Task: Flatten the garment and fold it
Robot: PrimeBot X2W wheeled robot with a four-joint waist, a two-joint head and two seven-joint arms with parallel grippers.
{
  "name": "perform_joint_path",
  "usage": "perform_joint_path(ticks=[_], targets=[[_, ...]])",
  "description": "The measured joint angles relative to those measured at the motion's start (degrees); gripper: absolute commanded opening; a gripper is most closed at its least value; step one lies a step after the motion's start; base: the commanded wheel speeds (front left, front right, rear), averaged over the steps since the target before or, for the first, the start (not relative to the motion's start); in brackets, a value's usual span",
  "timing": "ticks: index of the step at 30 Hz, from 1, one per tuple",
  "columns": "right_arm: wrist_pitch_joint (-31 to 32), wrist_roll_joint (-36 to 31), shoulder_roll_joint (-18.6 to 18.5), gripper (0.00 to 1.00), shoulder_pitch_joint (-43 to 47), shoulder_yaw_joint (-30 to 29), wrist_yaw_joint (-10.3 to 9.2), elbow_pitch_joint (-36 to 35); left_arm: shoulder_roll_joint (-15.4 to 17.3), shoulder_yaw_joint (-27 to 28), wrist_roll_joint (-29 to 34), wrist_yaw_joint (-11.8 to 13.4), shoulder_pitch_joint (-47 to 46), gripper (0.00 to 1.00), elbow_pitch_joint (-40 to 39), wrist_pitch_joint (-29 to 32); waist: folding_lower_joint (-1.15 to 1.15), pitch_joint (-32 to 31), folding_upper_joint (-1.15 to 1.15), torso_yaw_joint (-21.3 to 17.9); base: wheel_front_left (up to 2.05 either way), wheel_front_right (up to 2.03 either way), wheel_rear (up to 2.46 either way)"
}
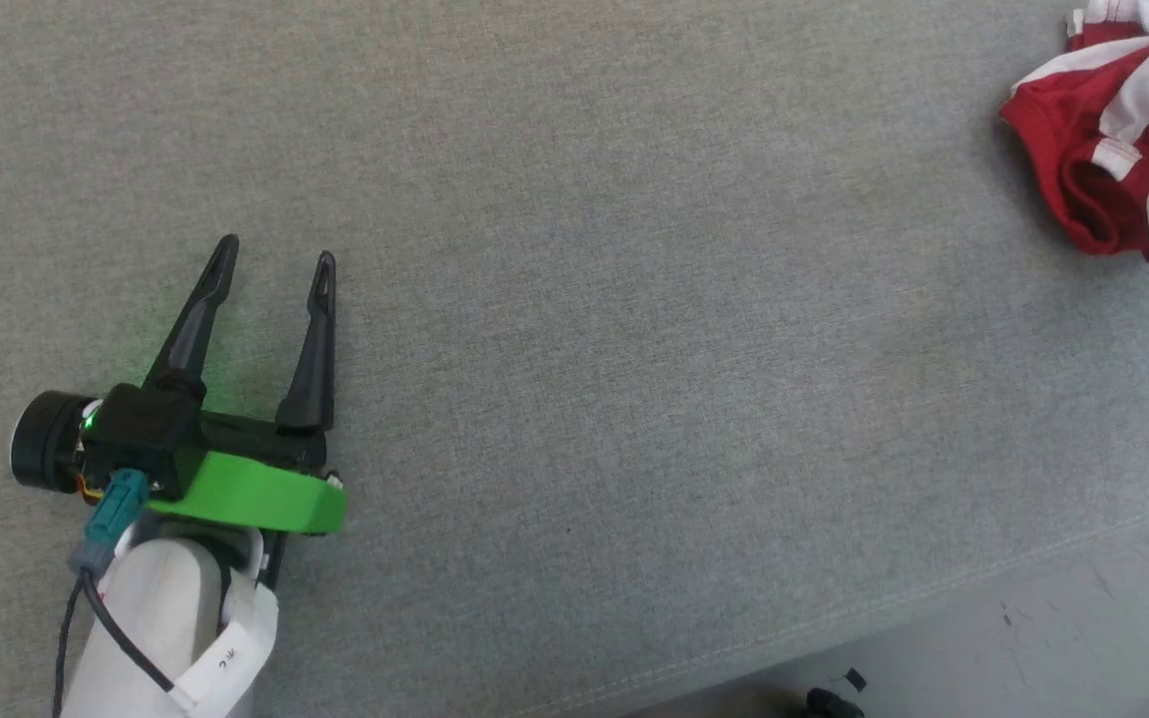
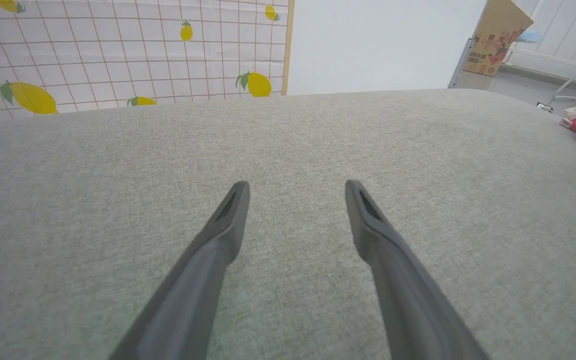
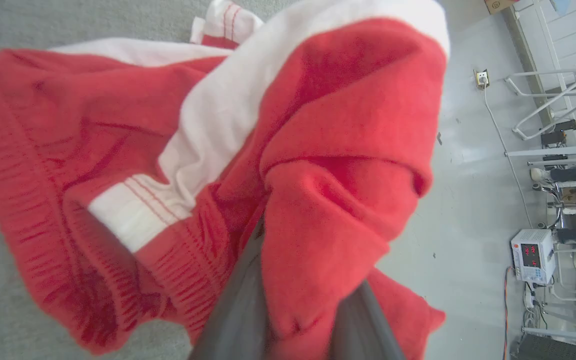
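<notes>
**A:** Where is the garment [image 1: 1073, 130] sitting?

**B:** It is lying bunched up at the far right edge of the grey padded surface [image 1: 574, 299], well apart from the left gripper [image 1: 276, 249]. That one is hovering by the near left part of the surface, with its fingers spread wide and nothing between them.

**A:** And the right gripper [image 3: 303, 300]?

**B:** Its two fingers are reaching into the heap, with a thick fold of red fabric wedged between them. As far as I can judge, they are loosening on that fold.

**A:** How is it going to handle?

**B:** I am expecting it to be light, thin and limp. It is drooping and creasing wherever it is not supported, so it should trail after any pull rather than hold a shape. It does not look fragile. The layers are slumping over one another, so a pinch in the middle is likely picking up several at once.

**A:** So where would you be taking hold?

**B:** I am looking at the ribbed hem [image 3: 33, 240] and the white trim band [image 3: 208, 125]. These are thicker and show where the outline runs. Taking an edge in each gripper should spread it flat towards the middle, away from the floor [image 3: 468, 150].
</notes>
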Motion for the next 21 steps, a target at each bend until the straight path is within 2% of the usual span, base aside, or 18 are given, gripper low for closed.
perform_joint_path(ticks=[5,10,17,21], targets=[[-2.8,-4.3,0.5,1.00,0.2,-4.0,0.00,0.4,-0.8,-0.3,-0.5,0.1,0.1,1.00,1.5,-0.5,0.00,-2.1,0.00,0.2,0.00,0.00,0.00],[-10.1,-2.5,3.0,1.00,2.5,-8.1,0.00,-0.9,-3.4,-0.6,-1.7,0.4,0.7,1.00,4.9,-1.4,-0.01,-5.9,0.00,0.9,0.00,0.00,0.00],[-22.1,5.9,6.5,1.00,10.4,-8.6,-0.01,-4.8,-6.5,0.3,-4.0,0.6,3.2,1.00,8.2,-1.7,-0.01,-12.6,0.00,2.6,0.00,0.00,0.00],[-27.4,11.3,8.3,1.00,16.1,-6.0,-0.01,-10.1,-7.7,1.0,-4.5,0.6,5.1,1.00,8.7,-1.8,-0.01,-16.3,0.00,4.2,0.00,0.00,0.00]])
